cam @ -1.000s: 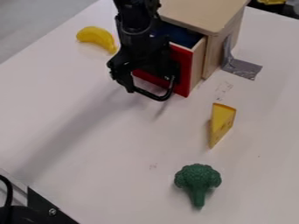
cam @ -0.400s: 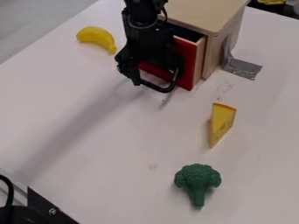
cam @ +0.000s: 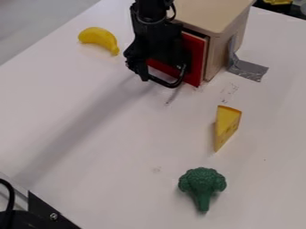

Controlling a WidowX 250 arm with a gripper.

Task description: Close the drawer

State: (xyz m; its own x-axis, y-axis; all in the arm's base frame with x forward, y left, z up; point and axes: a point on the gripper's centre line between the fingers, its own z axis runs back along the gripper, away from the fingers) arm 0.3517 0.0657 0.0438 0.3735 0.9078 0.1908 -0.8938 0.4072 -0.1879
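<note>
A black gripper [cam: 156,58] hangs directly in front of the red-faced drawer [cam: 197,56], hiding part of its front; whether the gripper is spread or closed up cannot be told. The drawer sits almost fully inside a wooden cabinet [cam: 209,15], its curved black handle [cam: 169,85] jutting out low beside the gripper. A yellow banana [cam: 99,36] lies left in view, cheese [cam: 226,123] lower right, broccoli [cam: 202,181] nearer the bottom. Silver tape [cam: 250,70] runs from the cabinet's side onto the white table [cam: 108,138].

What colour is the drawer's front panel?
Red; the drawer's front panel shows best in the camera view.
</note>
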